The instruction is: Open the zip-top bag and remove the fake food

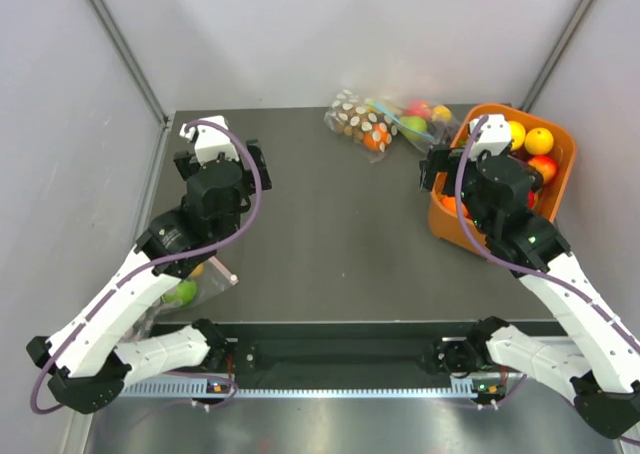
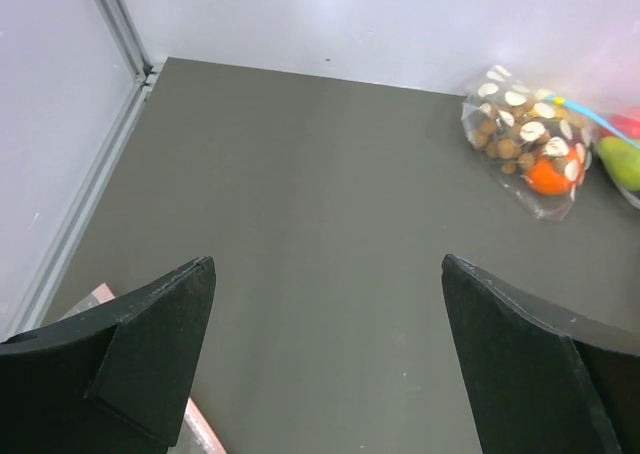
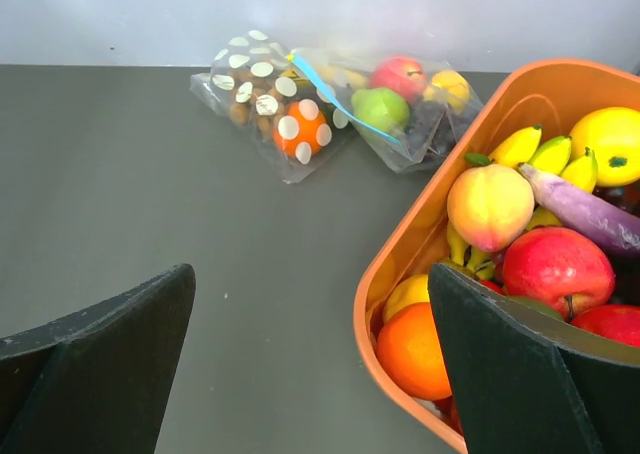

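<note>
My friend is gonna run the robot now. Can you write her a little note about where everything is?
Left gripper: open, empty, over the table.
Right gripper: open, empty, beside the orange bin.
The polka-dot zip-top bag lies at the table's far edge, beside a clear bag with a blue strip.
The fake food is inside it.
Done: nothing yet.
Left: grab the bag, open it, take the food out.

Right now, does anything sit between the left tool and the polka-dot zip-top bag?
Nothing visible does. In the left wrist view, the open left tool faces only bare table all the way to the zip-top bag near the back wall. A second clear bag lies close beside it on the right, outside that path.
</note>
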You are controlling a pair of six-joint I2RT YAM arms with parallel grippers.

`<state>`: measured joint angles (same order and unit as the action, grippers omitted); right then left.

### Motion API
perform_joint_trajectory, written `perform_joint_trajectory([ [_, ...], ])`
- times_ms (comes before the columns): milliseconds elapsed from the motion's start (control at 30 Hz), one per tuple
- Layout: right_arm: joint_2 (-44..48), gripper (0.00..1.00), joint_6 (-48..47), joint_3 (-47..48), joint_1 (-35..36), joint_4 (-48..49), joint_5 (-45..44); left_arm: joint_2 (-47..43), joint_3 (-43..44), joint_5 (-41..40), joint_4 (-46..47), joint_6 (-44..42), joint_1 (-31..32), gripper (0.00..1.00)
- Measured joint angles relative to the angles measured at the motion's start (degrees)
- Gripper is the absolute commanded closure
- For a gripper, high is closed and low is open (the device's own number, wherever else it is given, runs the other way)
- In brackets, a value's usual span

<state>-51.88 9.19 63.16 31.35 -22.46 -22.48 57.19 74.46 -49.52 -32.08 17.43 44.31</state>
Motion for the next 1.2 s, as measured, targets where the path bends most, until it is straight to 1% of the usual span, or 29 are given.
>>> perform_joint_trajectory([
  [200, 0.11, 0.0, -0.13, 0.0, 0.0, 0.0, -0.2, 0.37, -0.02, -0.52, -1.01, -0.96, 0.0, 0.01],
  [300, 0.15, 0.0, -0.17, -0.02, 0.02, 0.07, -0.2, -0.26, -0.52, 1.49, -0.7, -2.64, 0.0, 0.01],
  [467, 1.36, 0.0, -0.74, -0.17, 0.02, 0.04, 0.2, -1.9, -4.55, 5.62, 4.11, -5.44, -0.02, 0.01],
  [567, 4.0, 0.0, -0.79, -0.72, 0.04, -0.09, 0.33, 1.64, -5.29, 8.39, 8.37, -6.69, -0.04, 0.01],
  [667, 7.28, 0.0, -0.7, -1.75, 0.04, -0.59, 0.37, 9.2, -3.74, 12.24, 12.98, -6.88, -0.92, 0.01],
  [733, 8.72, 0.01, -0.63, -2.01, 0.04, -1.18, 0.46, 16.13, -2.58, 17.27, 16.85, -6.14, -2.75, 0.01],
  [833, 10.12, 0.0, -0.61, -2.03, 0.04, -2.19, 0.57, 25.66, -2.32, 25.51, 22.53, -2.75, -7.54, 0.01],
  [933, 10.97, 0.0, -0.59, -2.58, 0.04, -2.97, 0.98, 33.86, 0.13, 30.73, 26.43, 1.09, -12.02, 0.01],
  [1067, 11.78, 0.0, -0.55, -4.48, 0.04, -4.0, 2.03, 46.49, 8.11, 35.32, 33.44, 5.73, -15.43, 0.02],
  [1200, 11.87, 0.0, -0.57, -5.81, 0.04, -4.61, 3.06, 56.22, 15.96, 37.79, 36.63, 9.46, -15.45, 0.03],
])
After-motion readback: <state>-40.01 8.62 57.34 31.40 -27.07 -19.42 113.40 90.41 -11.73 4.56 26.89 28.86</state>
